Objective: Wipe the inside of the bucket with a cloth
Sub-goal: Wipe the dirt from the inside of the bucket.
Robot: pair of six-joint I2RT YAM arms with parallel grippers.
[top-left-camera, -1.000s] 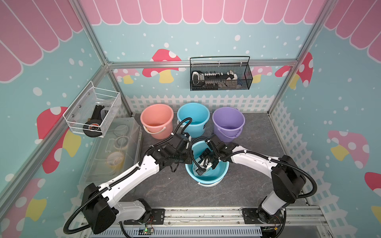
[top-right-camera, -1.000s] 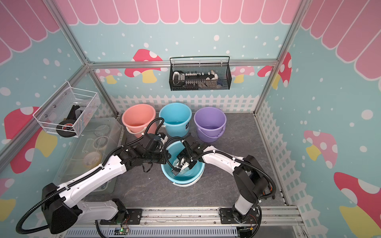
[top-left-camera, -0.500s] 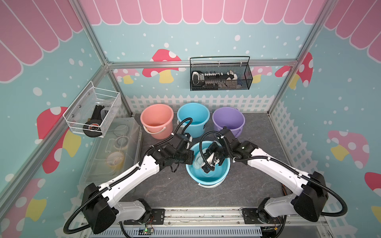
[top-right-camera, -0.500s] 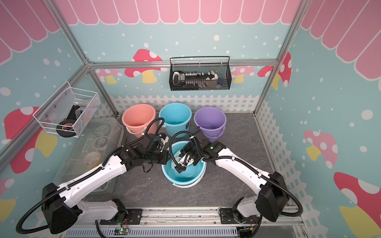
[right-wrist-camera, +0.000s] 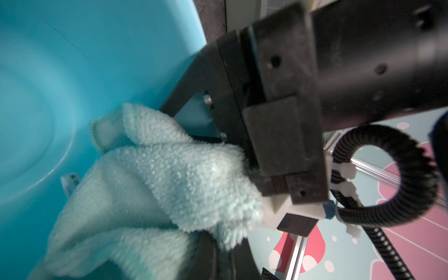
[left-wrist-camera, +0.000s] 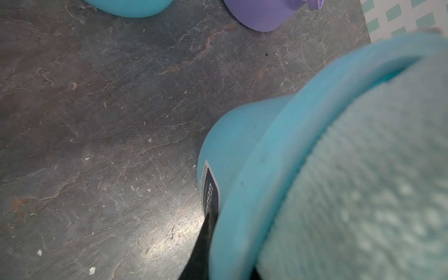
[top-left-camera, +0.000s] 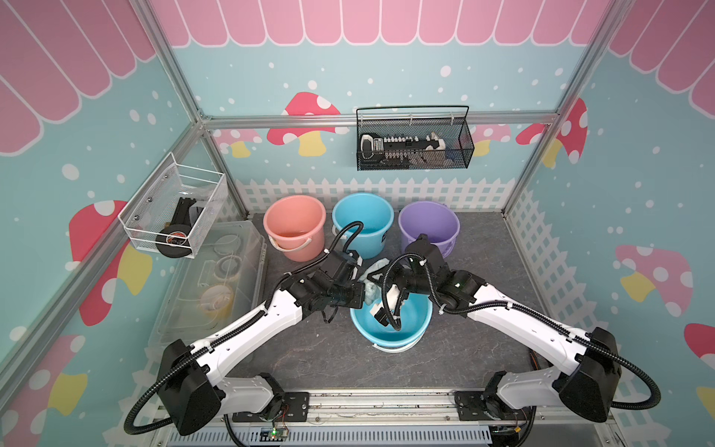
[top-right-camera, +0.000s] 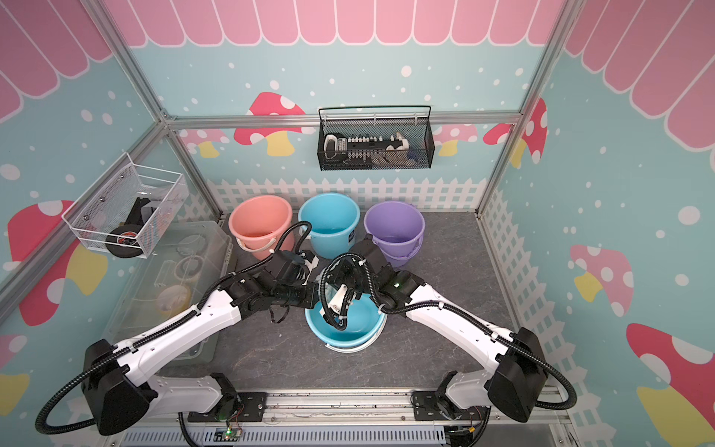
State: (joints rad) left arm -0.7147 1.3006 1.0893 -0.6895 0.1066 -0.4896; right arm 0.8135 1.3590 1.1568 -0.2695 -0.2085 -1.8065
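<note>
Wiping underway: right end effector clamped on cloth inside bucket, left end effector pinching its rim; most walls likely remain.

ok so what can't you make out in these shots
- Cloth: top views, mostly hidden by the left arm and right arm; left wrist view, blurred, too close.
- Right tool tips: right wrist view, cut off by the frame edge and covered by cloth.
- Bucket label: left wrist view, print too blurred to read.
- Wire basket contents: top views, too small behind the mesh.
</note>
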